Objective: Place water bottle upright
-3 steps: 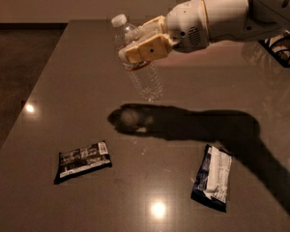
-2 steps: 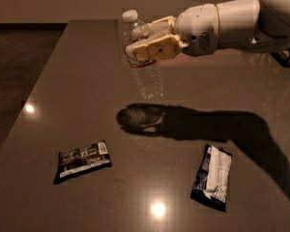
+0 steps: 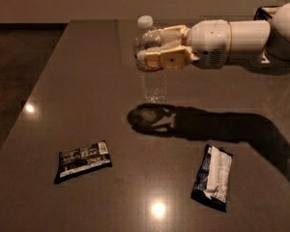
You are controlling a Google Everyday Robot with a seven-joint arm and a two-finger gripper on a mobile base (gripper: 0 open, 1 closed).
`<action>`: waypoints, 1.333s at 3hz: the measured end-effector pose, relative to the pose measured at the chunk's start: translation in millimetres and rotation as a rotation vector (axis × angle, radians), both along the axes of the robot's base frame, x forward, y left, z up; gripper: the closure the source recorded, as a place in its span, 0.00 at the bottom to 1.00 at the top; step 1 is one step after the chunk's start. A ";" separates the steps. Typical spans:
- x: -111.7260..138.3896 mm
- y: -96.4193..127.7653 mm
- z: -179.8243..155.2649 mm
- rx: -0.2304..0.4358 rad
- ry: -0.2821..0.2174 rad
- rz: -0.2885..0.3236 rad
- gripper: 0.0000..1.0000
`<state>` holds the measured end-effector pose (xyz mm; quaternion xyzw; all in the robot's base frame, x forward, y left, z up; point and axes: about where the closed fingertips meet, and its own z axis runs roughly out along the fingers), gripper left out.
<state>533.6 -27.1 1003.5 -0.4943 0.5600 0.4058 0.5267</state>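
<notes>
The water bottle (image 3: 152,79) is a small clear ribbed bottle with a white cap (image 3: 145,21). It hangs almost upright, its base well above the dark table (image 3: 77,71). My gripper (image 3: 149,50) reaches in from the right on a white arm and is shut on the bottle's upper body, one tan finger (image 3: 162,59) in front and one behind. The bottle's lower half shows below the fingers, with its shadow on the table in front of it.
A flat dark snack packet (image 3: 82,161) lies at the front left. A second dark-and-white packet (image 3: 212,178) lies at the front right. The table's left edge runs diagonally beside a dark floor. A dark object (image 3: 266,11) sits at the far right behind the arm.
The gripper has carried the bottle a little to the right and lower, and turned it from tilted left to nearly upright. Both packets have stayed put.
</notes>
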 end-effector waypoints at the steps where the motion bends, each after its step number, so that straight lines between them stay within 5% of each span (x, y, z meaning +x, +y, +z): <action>1: -0.3 -6.7 -8.7 0.050 -0.008 0.000 1.00; 4: -2.5 -23.2 -45.0 0.122 0.013 -0.023 1.00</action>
